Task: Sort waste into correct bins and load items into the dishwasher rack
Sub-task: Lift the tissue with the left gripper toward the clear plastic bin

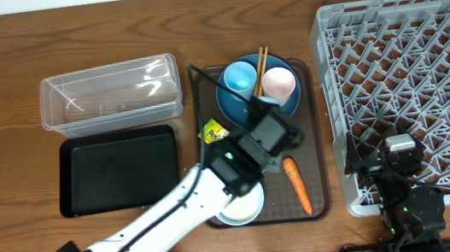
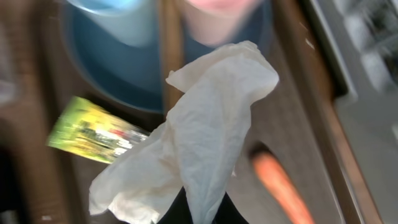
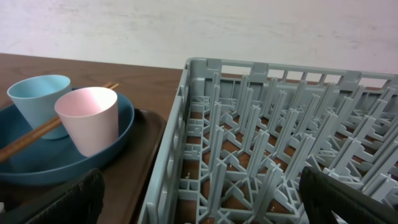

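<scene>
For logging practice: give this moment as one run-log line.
left fingers: shut on napkin | right fingers: open, at rack | carrot, packet: on brown tray

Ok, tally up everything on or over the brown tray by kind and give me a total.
Cups: 2 (light-blue cup, pale-pink cup)
Plates: 1 (dark-blue plate)
Bowls: 1 (bowl, partly under the arm)
Chopstick pairs: 1 (wooden chopsticks)
Napkins: 1 (crumpled napkin)
Packets: 1 (snack packet)
Carrots: 1 (carrot)
Total: 8
</scene>
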You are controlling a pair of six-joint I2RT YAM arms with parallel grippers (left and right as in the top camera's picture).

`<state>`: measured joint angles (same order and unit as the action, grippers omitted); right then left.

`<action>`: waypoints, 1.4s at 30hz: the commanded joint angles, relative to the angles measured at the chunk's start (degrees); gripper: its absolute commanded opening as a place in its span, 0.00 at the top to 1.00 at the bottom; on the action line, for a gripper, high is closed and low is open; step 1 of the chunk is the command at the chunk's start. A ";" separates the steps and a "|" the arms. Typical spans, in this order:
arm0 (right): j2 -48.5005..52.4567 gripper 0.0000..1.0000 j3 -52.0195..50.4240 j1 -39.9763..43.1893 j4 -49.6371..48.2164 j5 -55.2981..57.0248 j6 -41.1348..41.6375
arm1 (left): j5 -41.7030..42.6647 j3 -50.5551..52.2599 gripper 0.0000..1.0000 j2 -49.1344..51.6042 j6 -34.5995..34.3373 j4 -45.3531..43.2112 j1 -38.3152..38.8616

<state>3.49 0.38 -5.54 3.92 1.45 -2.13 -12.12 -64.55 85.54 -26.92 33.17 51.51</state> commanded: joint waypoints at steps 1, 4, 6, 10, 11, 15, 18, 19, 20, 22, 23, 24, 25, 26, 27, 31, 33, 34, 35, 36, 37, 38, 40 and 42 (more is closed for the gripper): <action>0.02 0.01 -0.07 -0.44 0.20 0.00 -0.26 | -4.26 0.46 0.94 -3.80 0.28 0.09 -5.70; 0.02 0.01 -0.07 -0.44 0.20 0.00 -0.26 | -4.26 0.46 0.94 -5.46 0.31 -0.33 -12.24; 0.02 0.01 -0.07 -0.44 0.20 0.00 -0.26 | -4.26 0.46 0.94 -5.95 0.33 -1.20 -17.03; 0.02 0.01 -0.07 -0.44 0.20 0.00 -0.26 | -4.00 0.48 0.94 -4.55 0.33 -5.62 -25.81; 0.02 0.01 -0.07 -0.44 0.20 0.00 -0.26 | -3.91 0.48 0.93 -3.89 0.31 -7.15 -27.56; 0.02 0.01 -0.07 -0.44 0.20 0.00 -0.26 | -3.82 0.48 0.94 -0.13 0.31 -13.68 -33.57; 0.02 0.01 -0.07 -0.44 0.20 0.00 -0.26 | -3.82 0.48 0.94 3.63 0.31 -17.40 -36.70; 0.02 0.01 -0.07 -0.44 0.20 0.00 -0.26 | -3.80 0.48 0.95 4.98 0.28 -18.38 -37.55; 0.02 0.01 -0.07 -0.44 0.20 0.00 -0.26 | -3.80 0.48 0.94 6.71 0.28 -19.45 -38.36; 0.02 0.01 -0.07 -0.44 0.20 0.00 -0.26 | -3.80 0.48 0.94 9.68 0.31 -20.94 -39.41; 0.02 0.01 -0.07 -0.44 0.20 0.00 -0.26 | -3.80 0.48 0.94 11.08 0.31 -21.44 -39.78; 0.02 0.01 -0.07 -0.44 0.20 0.00 -0.26 | -3.76 0.48 0.94 12.37 0.31 -21.88 -40.04; 0.02 0.01 -0.07 -0.44 0.20 0.00 -0.26 | -3.58 0.48 0.94 13.62 0.33 -22.14 -40.22; 0.02 0.01 -0.07 -0.44 0.20 0.00 -0.26 | -3.54 0.48 0.94 14.49 0.31 -22.12 -40.30; 0.02 0.01 -0.07 -0.44 0.20 0.00 -0.26 | -3.50 0.48 0.94 15.10 0.33 -21.90 -40.30; 0.02 0.01 -0.07 -0.44 0.20 0.00 -0.26 | -1.55 0.48 0.94 15.56 0.33 -19.56 -40.30; 0.02 0.01 -0.07 -0.44 0.20 0.00 -0.26 | -0.31 0.48 0.94 15.56 0.33 -18.49 -40.30; 0.02 0.01 -0.07 -0.44 0.20 0.00 -0.26 | -0.31 0.48 0.94 15.56 0.31 -17.51 -40.30; 0.02 0.01 -0.07 -0.44 0.20 0.00 -0.26 | -0.31 0.48 0.94 15.56 0.31 -16.57 -40.30; 0.02 0.01 -0.07 -0.44 0.20 0.00 -0.26 | -0.31 0.48 0.94 15.56 0.31 -15.91 -40.30; 0.02 0.01 -0.07 -0.44 0.20 0.00 -0.26 | -0.31 0.48 0.94 15.56 0.31 -15.10 -40.30; 0.02 0.01 -0.07 -0.44 0.20 0.00 -0.26 | -0.31 0.48 0.94 15.56 0.31 -14.01 -40.30; 0.02 0.01 -0.07 -0.44 0.20 0.00 -0.26 | -0.28 0.48 0.94 15.52 0.31 -12.39 -40.30; 0.02 0.01 -0.07 -0.44 0.20 0.00 -0.26 | -0.28 0.48 0.94 15.52 0.31 -11.06 -40.30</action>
<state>3.53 0.38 -5.54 3.92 1.45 -2.13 -12.75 -64.31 101.58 -26.94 20.86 11.35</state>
